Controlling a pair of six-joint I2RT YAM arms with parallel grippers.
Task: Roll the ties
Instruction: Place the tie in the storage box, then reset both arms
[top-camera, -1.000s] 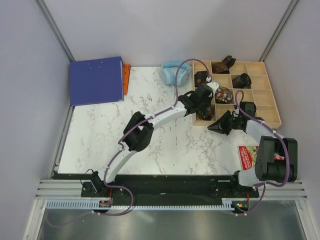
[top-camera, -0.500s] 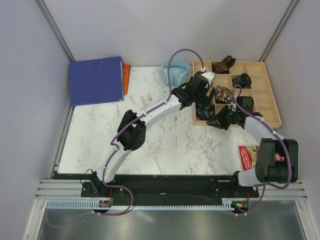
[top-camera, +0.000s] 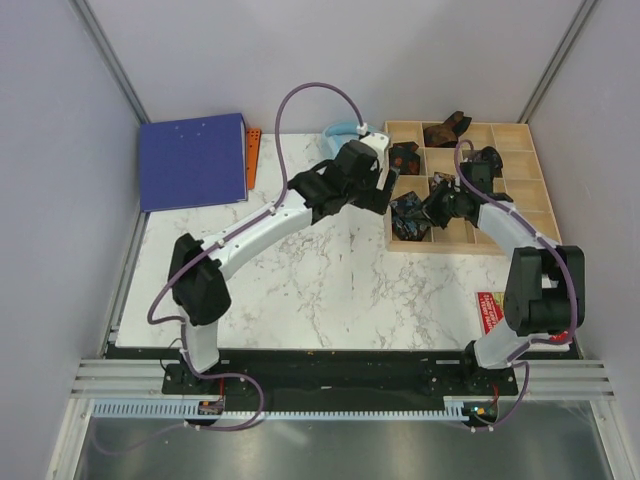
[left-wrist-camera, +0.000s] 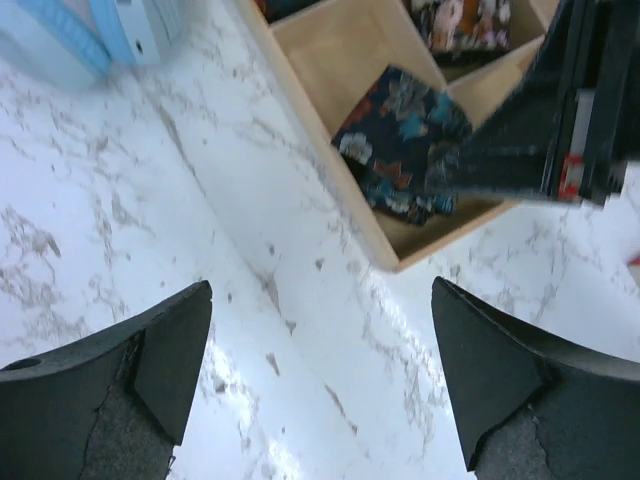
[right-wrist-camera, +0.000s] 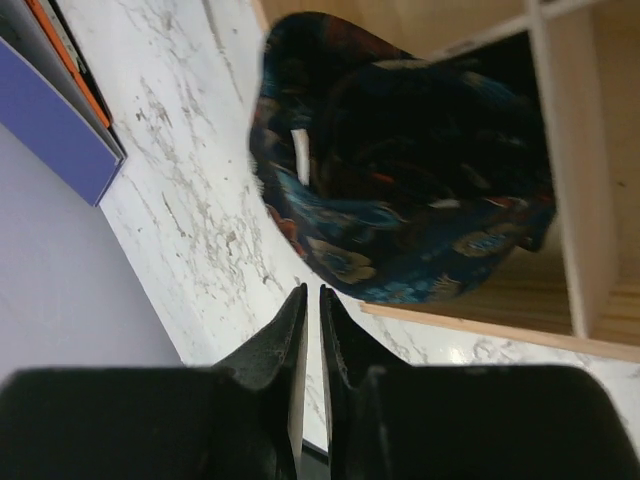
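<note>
Ties sit rolled in the wooden tray (top-camera: 545, 215) at the table's 1 o'clock. The one in hand, a dark floral bundle (top-camera: 410, 220), lies in the tray's 7 o'clock corner compartment.

A second ago the left gripper (top-camera: 378, 182) was over that compartment with its fingers closed. Now it has let go and backed off toward 9 o'clock, fingers spread wide above bare marble and holding nothing. This roll looks delivered, so the left arm is probably free for the next tie. The right gripper (top-camera: 437, 208) has come up from 5 o'clock to the same compartment, fingers pressed almost together.

The top view shows most of the bundle between the two wrists. The left wrist view shows it loosely folded rather than tightly wound, with the right gripper against its 3 o'clock edge. The right wrist view puts the fingertips at the bundle's rim, but whether they nip a fold cannot be told.
</note>
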